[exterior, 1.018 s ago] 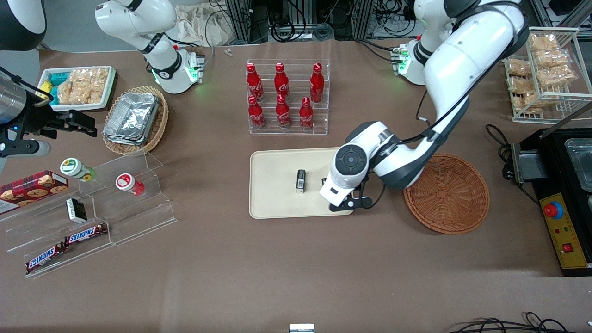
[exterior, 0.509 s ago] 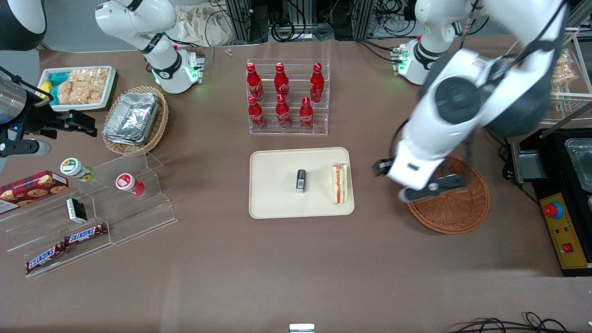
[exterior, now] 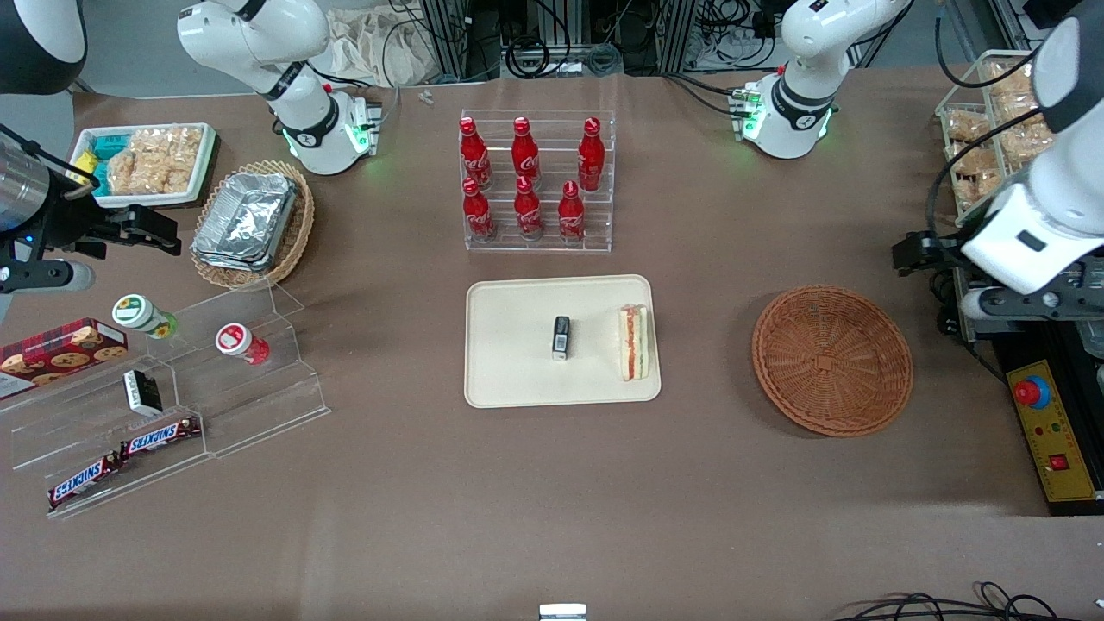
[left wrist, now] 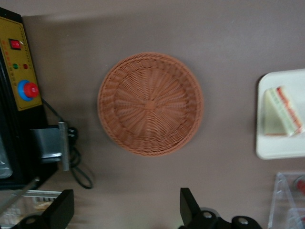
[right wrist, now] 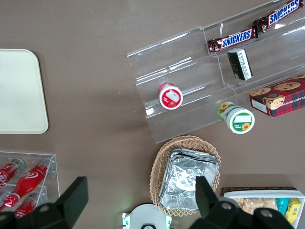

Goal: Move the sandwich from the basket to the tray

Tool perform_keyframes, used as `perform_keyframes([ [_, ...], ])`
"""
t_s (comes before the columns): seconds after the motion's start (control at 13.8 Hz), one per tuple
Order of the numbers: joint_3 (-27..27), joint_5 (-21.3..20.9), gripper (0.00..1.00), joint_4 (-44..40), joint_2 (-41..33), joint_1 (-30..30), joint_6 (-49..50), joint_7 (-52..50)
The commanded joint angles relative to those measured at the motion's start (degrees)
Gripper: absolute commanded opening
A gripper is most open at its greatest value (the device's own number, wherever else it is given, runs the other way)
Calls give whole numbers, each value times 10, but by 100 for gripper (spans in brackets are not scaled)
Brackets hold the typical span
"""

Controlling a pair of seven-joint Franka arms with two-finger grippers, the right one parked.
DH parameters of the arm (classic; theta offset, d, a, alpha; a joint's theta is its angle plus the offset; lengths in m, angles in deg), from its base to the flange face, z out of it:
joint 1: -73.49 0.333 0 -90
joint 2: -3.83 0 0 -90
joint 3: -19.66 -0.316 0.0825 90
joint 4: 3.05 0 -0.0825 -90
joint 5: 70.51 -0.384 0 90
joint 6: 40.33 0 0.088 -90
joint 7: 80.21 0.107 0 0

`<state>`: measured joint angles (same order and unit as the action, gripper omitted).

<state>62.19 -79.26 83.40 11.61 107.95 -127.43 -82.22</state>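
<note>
Brown tabletop | tray [exterior: 517, 362]: beige, rounded corners, holding sandwich [exterior: 634, 342] at its edge toward the working arm's end, beside a small black item [exterior: 561, 336] | sandwich: pale bread wedge, red-orange and green filling | basket [exterior: 832, 360]: reddish-brown wicker, empty | gripper [left wrist: 126, 210]: fingers spread wide, holding nothing, raised above the table near the basket.

Six cola bottles [exterior: 524, 177], two Snickers bars [exterior: 121, 457], one sandwich [exterior: 633, 341].
</note>
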Motion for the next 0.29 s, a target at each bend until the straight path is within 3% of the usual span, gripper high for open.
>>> perform_keyframes([
  [0.0,-1,8,100,21,-8,25,-10,77],
  [0.22,-1,8,100,6,21,23,-10,85],
])
